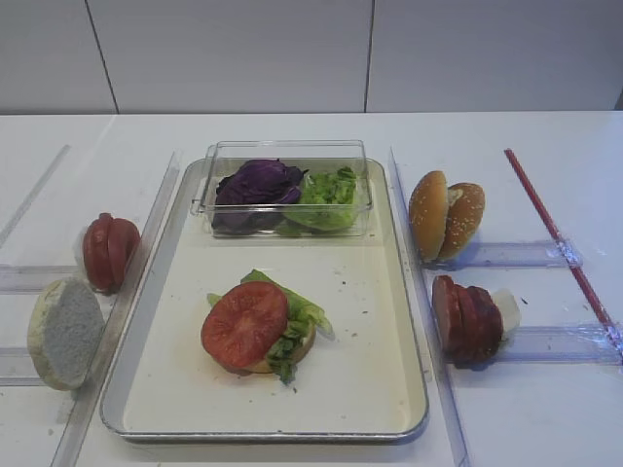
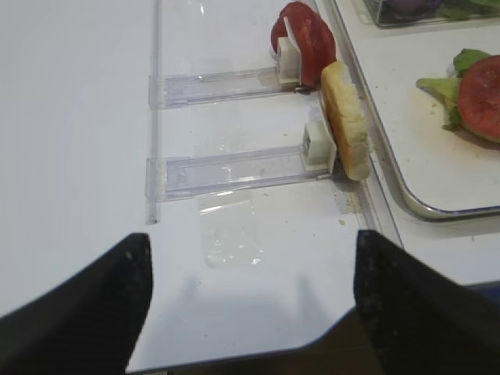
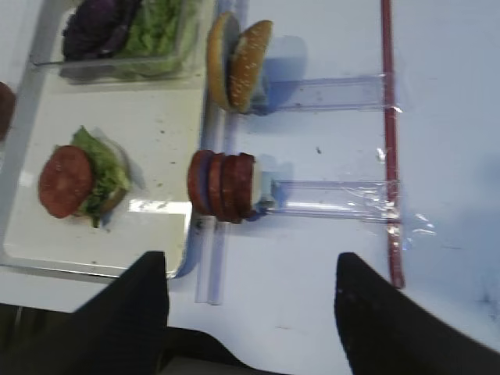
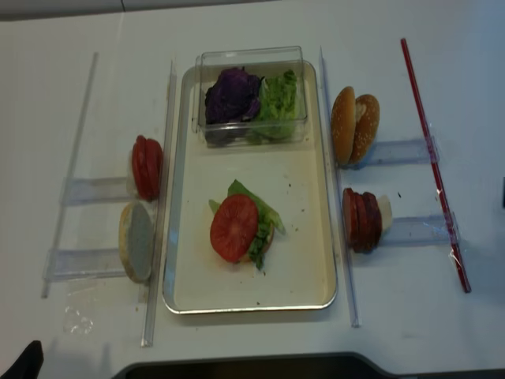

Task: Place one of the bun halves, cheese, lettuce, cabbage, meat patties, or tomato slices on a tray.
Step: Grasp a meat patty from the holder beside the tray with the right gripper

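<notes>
a: exterior high view first: where is everything relative to the tray [image 1: 409,321]?

b: on its cream floor, toward the near half, sits a stack: a bun half at the bottom, lettuce [image 1: 297,316] on it, and a tomato slice [image 1: 243,323] on top. at the tray's far end stands a clear plastic box [image 1: 287,187] with purple cabbage [image 1: 258,183] and more green leaves.

a: and outside the tray?

b: left of it, standing on edge on the desk [image 1: 545,409], are the spare tomato slices [image 1: 109,251] and, nearer the camera, a bun half [image 1: 64,333] with its pale cut face showing. right of it, two bun halves [image 1: 446,215] lean together at the far side, and the meat patties [image 1: 467,318] stand in a row nearer, with a pale block touching their outer end. each group sits at the tray end of a clear plastic rail. a red rod [image 1: 560,238] lies further right.

a: the arms?

b: right wrist view: the right gripper [image 3: 250,301] has its jaws spread wide with nothing between them, over the desk just off the tray's near right corner, short of the patties. left wrist view: the left gripper [image 2: 250,297] is likewise released, jaws apart over bare desk left of the tray, near the edge-on bun half.
</notes>
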